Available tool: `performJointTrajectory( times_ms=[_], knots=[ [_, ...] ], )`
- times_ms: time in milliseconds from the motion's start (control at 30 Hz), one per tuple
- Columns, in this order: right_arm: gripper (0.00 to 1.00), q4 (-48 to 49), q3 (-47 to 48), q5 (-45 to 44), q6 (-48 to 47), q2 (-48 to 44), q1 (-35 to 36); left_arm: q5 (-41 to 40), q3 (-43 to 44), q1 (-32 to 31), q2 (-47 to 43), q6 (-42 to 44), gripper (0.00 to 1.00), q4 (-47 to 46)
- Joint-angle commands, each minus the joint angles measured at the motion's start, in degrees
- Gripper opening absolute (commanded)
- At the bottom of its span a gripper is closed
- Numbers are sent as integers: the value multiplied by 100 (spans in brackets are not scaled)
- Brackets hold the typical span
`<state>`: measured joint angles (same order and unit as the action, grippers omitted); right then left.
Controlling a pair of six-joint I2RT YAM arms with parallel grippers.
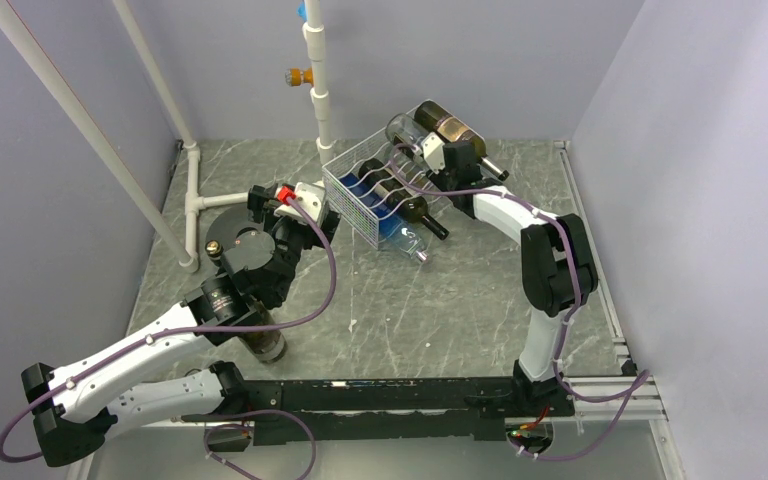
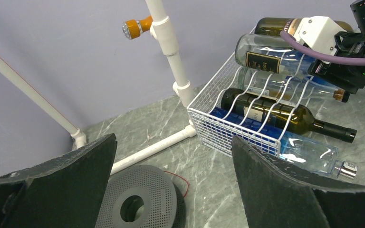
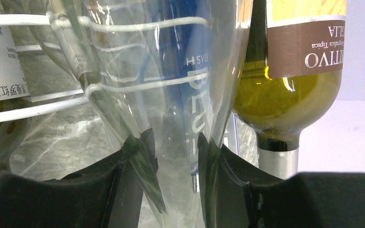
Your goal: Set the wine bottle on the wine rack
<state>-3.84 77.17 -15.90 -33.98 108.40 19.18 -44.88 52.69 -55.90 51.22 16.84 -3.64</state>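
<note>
White wire is what I look at first: the wine rack (image 1: 360, 200) sits toward the back of the grey marbled table (image 1: 410, 300), close to the white pipe frame (image 2: 171, 52), and it already carries several bottles. My right gripper (image 3: 176, 142) is up at the rack's top tier, its two dark fingers (image 3: 140, 152) pinched on the narrowing neck of the wine bottle (image 3: 171, 71), a clear glass one. From the left wrist camera that bottle lies on its side across the upper wavy rods, base toward the back wall and neck toward the right arm. I cannot tell whether its whole weight rests on the rods. Just beside it on the same tier lies an olive-green bottle (image 3: 285, 95) with a brown label and a silver capsule. Lower down, a dark green bottle (image 2: 275, 116) with a pale label lies in a cradle with its neck poking out of the rack. A blue-tinted bottle (image 2: 309, 152) lies at the bottom, its silver cap sticking out over the table. My left gripper (image 2: 173, 140) hangs well apart from the rack on the left side, fingers spread wide with nothing between them, above the black round spool (image 1: 240, 245).
</note>
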Motion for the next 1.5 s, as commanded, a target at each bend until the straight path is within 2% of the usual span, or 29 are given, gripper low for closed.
performJointTrajectory(
  times_ms=[0,200,367,400,833,1100,1300,1400,1467],
  knots=[
    [28,1006,602,101,329,-243,-28,15,22,13,-18,30,96,-205],
    [56,768,677,122,311,-260,-29,-16,10,18,26,47,96,-215],
    [62,534,755,162,405,-325,-20,-36,8,18,52,75,96,-233],
    [67,472,754,156,467,-396,-20,-42,5,18,55,82,96,-241],
    [76,108,185,105,808,-1200,301,-123,-47,18,-93,198,96,-347],
    [78,-26,-58,31,932,-1670,434,-153,-13,29,-88,224,96,-314],
    [80,346,-688,49,1119,-2258,984,-212,-81,60,-191,318,96,-424],
    [87,657,-917,175,1261,-2374,1308,-240,-47,61,-199,325,96,-394],
    [88,739,-1013,198,1209,-2436,1604,-218,-35,69,-232,310,96,-365]
  ],
)
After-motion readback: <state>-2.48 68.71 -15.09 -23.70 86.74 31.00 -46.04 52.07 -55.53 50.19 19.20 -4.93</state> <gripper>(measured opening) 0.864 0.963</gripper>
